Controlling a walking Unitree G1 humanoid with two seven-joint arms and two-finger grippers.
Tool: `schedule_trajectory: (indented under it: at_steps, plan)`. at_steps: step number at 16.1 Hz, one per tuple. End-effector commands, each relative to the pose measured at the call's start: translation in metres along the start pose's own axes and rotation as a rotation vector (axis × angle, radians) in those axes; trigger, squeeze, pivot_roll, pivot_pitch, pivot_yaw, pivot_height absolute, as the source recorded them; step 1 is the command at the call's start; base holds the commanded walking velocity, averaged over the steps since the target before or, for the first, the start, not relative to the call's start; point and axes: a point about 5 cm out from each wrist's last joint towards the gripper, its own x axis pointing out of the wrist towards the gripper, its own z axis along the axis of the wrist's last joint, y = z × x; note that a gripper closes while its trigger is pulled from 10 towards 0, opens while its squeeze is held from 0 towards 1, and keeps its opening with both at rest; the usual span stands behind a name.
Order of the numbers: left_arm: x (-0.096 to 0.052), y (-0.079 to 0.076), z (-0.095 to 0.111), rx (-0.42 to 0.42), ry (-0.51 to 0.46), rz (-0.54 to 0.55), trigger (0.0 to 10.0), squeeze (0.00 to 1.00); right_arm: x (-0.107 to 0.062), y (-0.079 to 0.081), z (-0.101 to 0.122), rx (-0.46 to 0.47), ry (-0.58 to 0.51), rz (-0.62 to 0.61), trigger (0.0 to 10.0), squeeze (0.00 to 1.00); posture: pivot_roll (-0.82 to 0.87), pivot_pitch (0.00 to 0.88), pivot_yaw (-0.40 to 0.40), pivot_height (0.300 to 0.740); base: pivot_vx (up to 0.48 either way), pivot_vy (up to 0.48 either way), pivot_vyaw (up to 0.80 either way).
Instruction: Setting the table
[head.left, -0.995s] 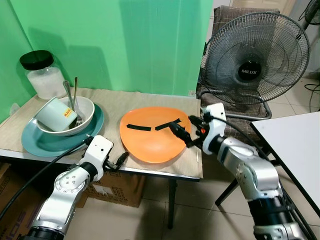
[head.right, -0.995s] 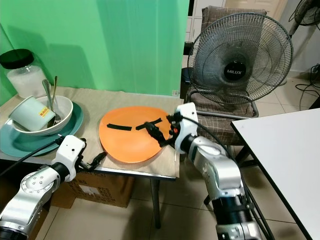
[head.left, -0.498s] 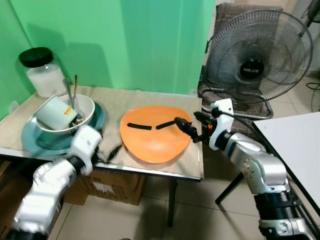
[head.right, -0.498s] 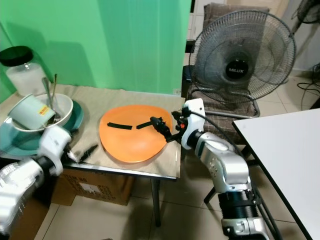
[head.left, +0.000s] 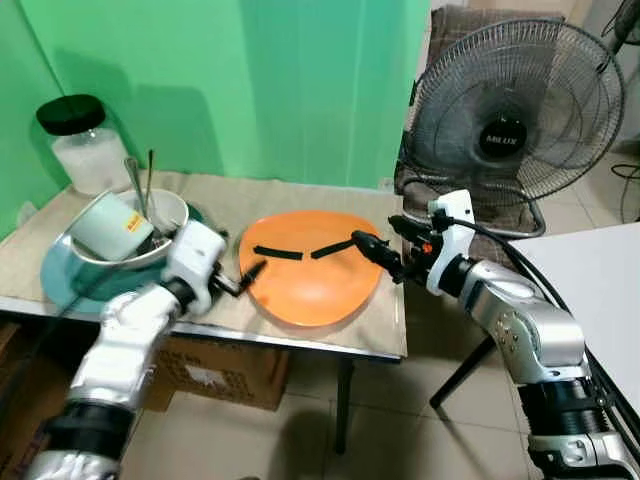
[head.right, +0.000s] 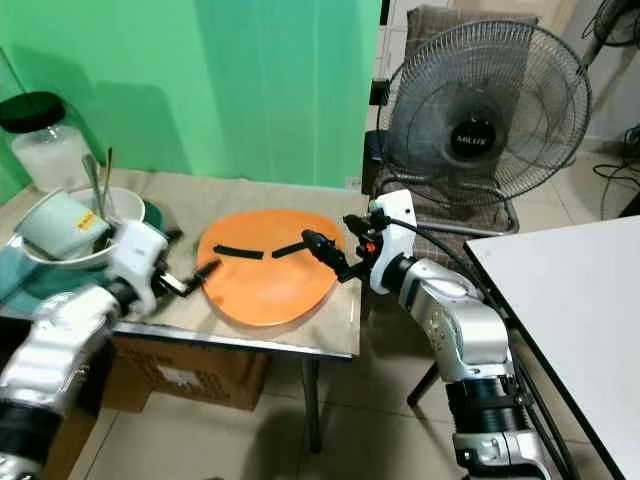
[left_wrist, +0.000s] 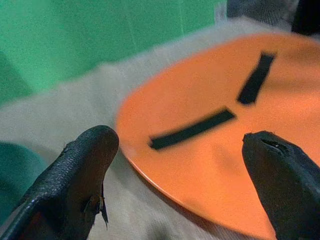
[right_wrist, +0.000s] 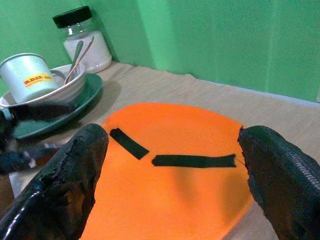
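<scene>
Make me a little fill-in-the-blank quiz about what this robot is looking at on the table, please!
The plate between the two pincers is coloured ____.
Two strips of ____ tape lie on it.
The mug lies tipped inside a white ____.
Behind the right pincer stands an electric ____.

Missing words: orange; black; bowl; fan

My two head eyes look forward and down from above, taking in the cloth-covered table (head.left: 300, 205) at centre frame with the round orange plastic plate (head.left: 310, 265) at mid-distance; both share that scene, slightly offset. My left wrist camera sits close and low, facing the plate's edge (left_wrist: 210, 150) between my fingers. My right wrist camera looks across the same plate (right_wrist: 170, 200) toward the green wall (right_wrist: 200, 35).
</scene>
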Motion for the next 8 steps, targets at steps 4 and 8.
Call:
schedule_trajectory:
  at_steps: [4, 8]
  plan:
    - [0.001, -0.01, -0.027, 0.057, 0.102, -0.036, 10.0, 0.0, -0.007, 0.0, 0.0, -0.011, -0.017, 0.005, 10.0, 0.0, -0.06, 0.0, 0.031, 0.74, 0.0, 0.0, 0.0]
    - [-0.004, -0.021, -0.044, 0.077, 0.138, -0.06, 10.0, 0.0, -0.003, -0.005, -0.005, 0.003, -0.004, -0.053, 10.0, 0.0, -0.05, 0.0, 0.02, 0.74, 0.0, 0.0, 0.0]
